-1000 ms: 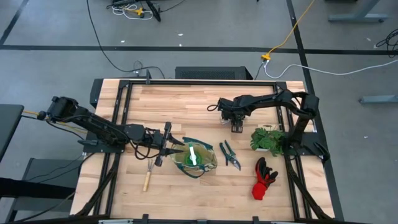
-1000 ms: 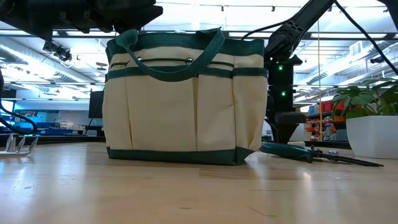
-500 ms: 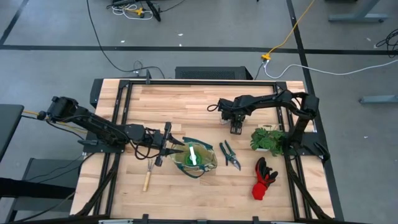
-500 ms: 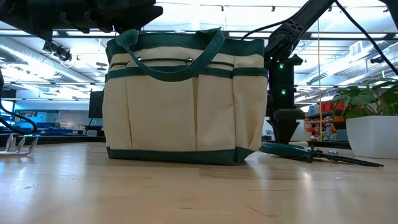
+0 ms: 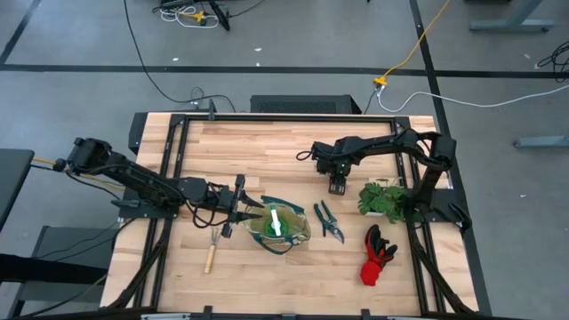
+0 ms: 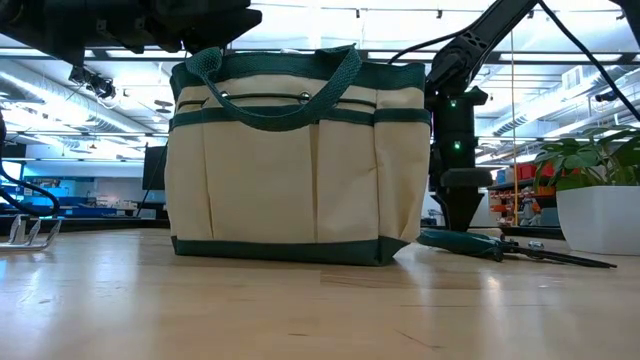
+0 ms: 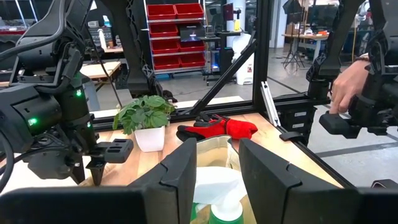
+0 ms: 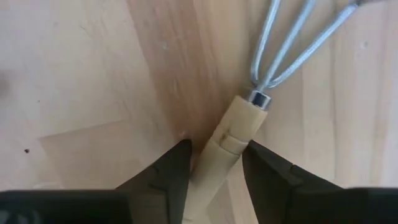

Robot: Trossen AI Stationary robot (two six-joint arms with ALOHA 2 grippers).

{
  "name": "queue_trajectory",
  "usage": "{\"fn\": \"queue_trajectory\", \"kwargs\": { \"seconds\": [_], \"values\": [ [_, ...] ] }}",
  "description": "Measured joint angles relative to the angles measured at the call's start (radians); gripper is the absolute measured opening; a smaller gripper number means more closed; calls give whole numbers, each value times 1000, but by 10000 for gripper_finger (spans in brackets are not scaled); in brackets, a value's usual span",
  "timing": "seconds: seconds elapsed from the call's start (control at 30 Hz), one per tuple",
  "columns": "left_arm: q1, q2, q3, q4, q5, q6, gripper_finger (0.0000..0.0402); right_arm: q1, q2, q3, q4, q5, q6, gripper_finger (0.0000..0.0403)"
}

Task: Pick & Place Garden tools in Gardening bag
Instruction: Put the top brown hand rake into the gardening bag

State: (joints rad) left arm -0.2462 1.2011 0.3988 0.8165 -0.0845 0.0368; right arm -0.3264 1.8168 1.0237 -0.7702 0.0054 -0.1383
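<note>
The beige gardening bag [image 5: 293,238] with green trim stands upright near the table's middle and fills the low view [image 6: 300,170]. A green spray bottle with a white nozzle [image 5: 276,220] sits inside it. My left gripper [image 5: 253,206] is open and level at the bag's left rim, with the nozzle [image 7: 216,186] showing between its fingers. My right gripper [image 5: 338,187] is open and points down at the table. Its fingers stand on either side of a mini rake's wooden handle [image 8: 233,130], and the metal tines [image 8: 292,43] lie beyond. A second rake [image 5: 212,252] lies left of the bag. My right gripper comes from above with one finger on each side of the rake's handle [image 8: 217,155], near its tine end. The rake lies flat on the table. I cannot tell whether the fingers touch it. My left gripper: I cannot tell whether its fingers touch the nozzle.
Dark pruning shears [image 5: 329,220] lie on the table right of the bag. Red-black gloves [image 5: 377,254] lie near the right front. A potted plant [image 5: 382,197] stands just right of my right gripper. A person's hand [image 7: 348,81] shows beyond the table.
My right gripper has moved a little toward the table's near edge, over the rake handle.
</note>
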Motion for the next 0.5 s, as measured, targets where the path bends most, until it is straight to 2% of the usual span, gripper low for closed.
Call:
{"fn": "queue_trajectory", "kwargs": {
  "seconds": [0.17, 0.4, 0.5],
  "values": [
    [0, 0, 0, -1, 0, 0, 126, 1, 0, 0, 1, 4, 4, 117],
    [0, 0, 0, -9, 0, 0, 126, 2, 0, -1, 4, 7, 26, 52],
    [0, 0, 0, -18, 0, 0, 126, 2, 0, -1, 10, 2, 53, 45]
  ]
}}
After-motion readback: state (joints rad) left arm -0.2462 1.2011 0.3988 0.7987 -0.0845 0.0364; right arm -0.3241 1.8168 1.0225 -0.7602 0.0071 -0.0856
